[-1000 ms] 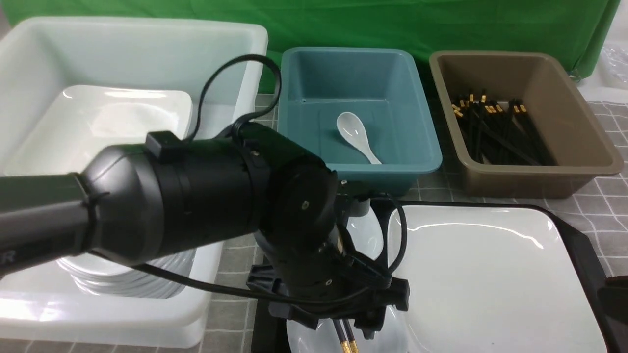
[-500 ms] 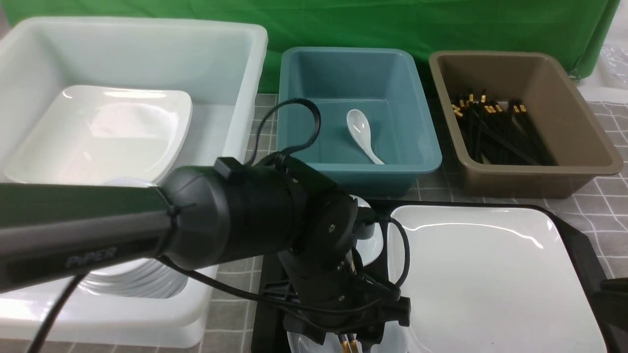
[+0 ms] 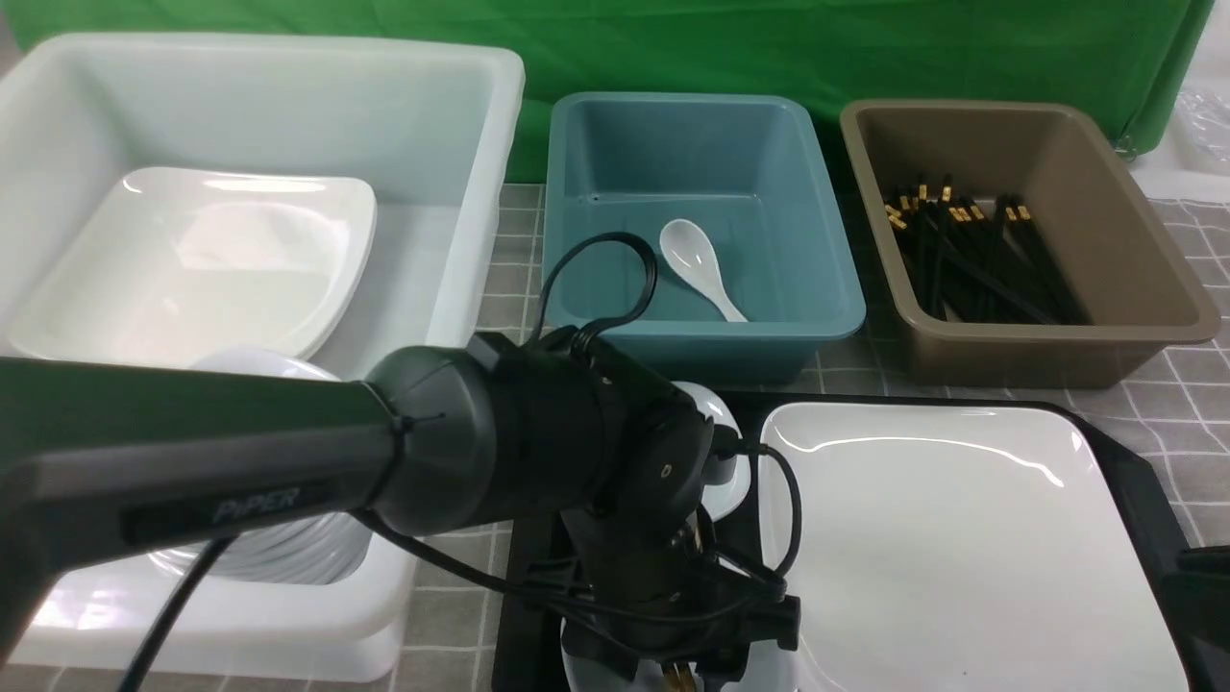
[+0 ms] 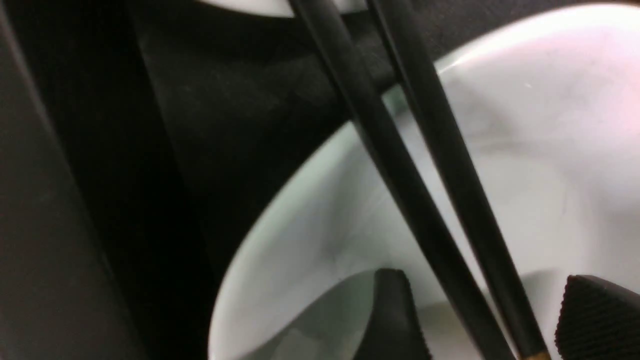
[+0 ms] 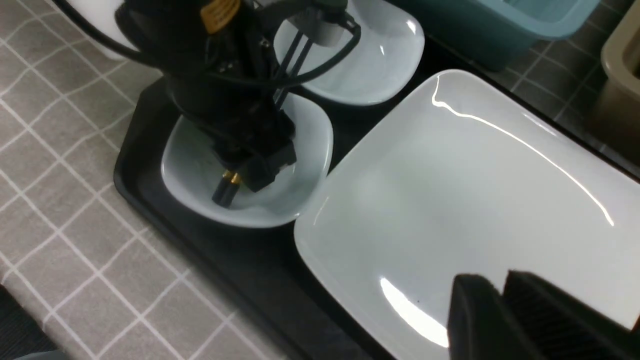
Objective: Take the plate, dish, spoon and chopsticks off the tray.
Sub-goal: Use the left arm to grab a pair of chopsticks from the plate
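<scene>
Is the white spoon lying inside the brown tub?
No, the spoon lies on the floor of the teal tub, as the front view shows.

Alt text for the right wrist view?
The left gripper reaches into a small grey-white rounded-square dish on the black plastic tray, astride thin black gold-banded chopsticks. A large glossy white square plate lies beside it.

Green backdrop (image 3: 865, 48), grey checked tablecloth (image 3: 1192, 404)

Plate (image 3: 961, 557) glossy white ceramic; tray (image 5: 250, 265) matt blk plastic; chopsticks (image 4: 397, 175) smooth blk.
</scene>
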Available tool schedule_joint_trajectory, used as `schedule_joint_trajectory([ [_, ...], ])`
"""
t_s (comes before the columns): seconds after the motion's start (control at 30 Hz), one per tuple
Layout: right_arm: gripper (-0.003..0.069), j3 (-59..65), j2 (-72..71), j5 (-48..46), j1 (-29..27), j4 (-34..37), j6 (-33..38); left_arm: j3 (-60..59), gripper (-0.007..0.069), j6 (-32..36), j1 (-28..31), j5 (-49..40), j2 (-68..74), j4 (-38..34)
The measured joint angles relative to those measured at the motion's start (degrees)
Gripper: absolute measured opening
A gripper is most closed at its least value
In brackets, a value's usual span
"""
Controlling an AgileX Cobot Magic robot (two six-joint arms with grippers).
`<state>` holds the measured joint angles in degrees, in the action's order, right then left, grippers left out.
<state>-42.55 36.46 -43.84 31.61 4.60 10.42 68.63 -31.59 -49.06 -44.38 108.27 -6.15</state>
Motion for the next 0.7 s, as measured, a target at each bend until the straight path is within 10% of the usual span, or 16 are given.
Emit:
schedule_joint_trajectory([
  [0.4,0.0141,0.0,0.0,-0.19,0.0,0.0,0.09,0.0,0.006,1.01,0.0,-0.25,0.2,0.21],
  [0.7,0.0153,0.0,0.0,-0.18,0.0,0.0,0.09,0.0,0.0043,1.83,0.0,-3.59,-6.57,1.27],
])
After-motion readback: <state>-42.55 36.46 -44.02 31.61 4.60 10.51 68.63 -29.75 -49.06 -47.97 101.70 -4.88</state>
